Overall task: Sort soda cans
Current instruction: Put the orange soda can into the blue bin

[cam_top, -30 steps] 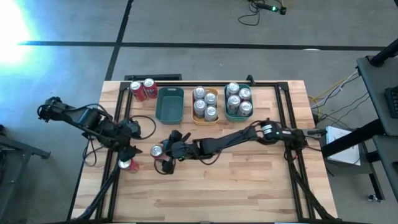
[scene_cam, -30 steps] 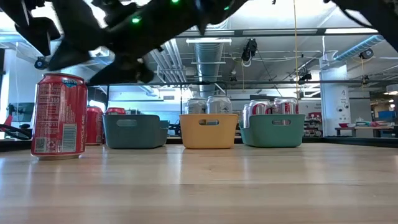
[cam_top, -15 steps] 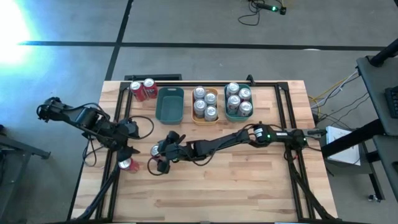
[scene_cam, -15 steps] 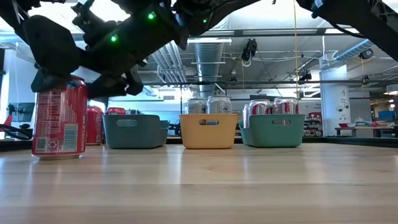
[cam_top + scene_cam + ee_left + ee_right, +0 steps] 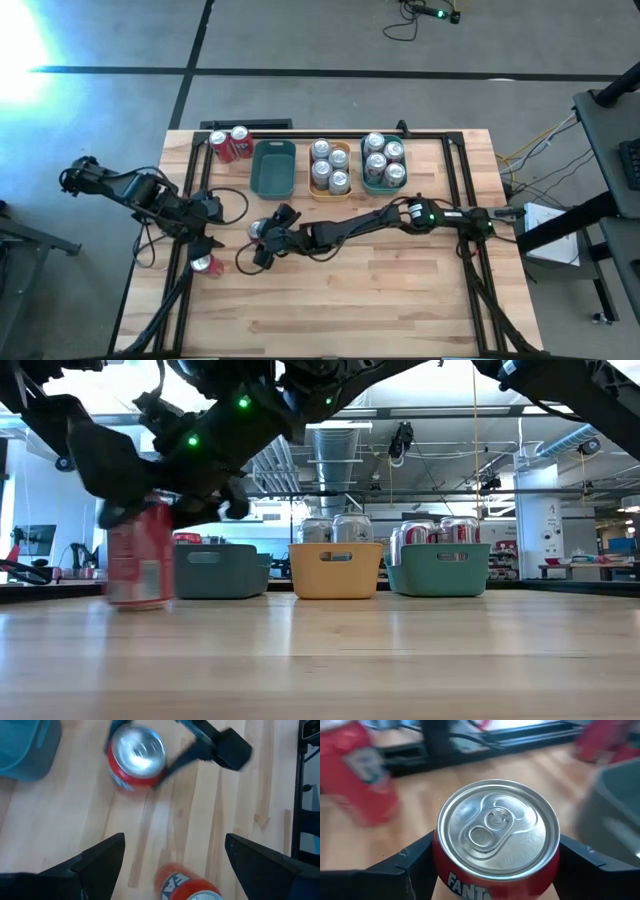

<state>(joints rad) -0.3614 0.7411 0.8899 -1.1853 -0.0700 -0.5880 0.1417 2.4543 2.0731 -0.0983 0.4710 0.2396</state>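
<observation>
My right gripper (image 5: 261, 238) reaches across the table's middle and is shut on a red soda can (image 5: 258, 230) with a silver top, which also shows in the low view as the red can (image 5: 140, 555). My left gripper (image 5: 172, 855) hangs open at the table's left. A second red can (image 5: 187, 885) stands on the wood between its fingers, clear of both. Two more red cans (image 5: 229, 143) stand at the far left. Silver cans fill the orange tray (image 5: 344, 152) and the green tray (image 5: 364, 160). My right gripper pinches the red can between its two fingers, one finger (image 5: 415, 865) on each side of the upper body wall (image 5: 442, 870) just under the rim. The fingers slant down from above and the table's right. The can stays upright; whether its base is on the wood, I cannot tell.
An empty dark teal tray (image 5: 273, 167) stands far of the held can, beside the orange tray. A black metal frame (image 5: 300, 132) runs along the table's far edge and sides. Bare wood lies toward the near edge.
My right gripper has come down over the red can and taken hold of it. It has then carried the can, still upright, toward the far edge and a little right, nearer the dark teal tray.
</observation>
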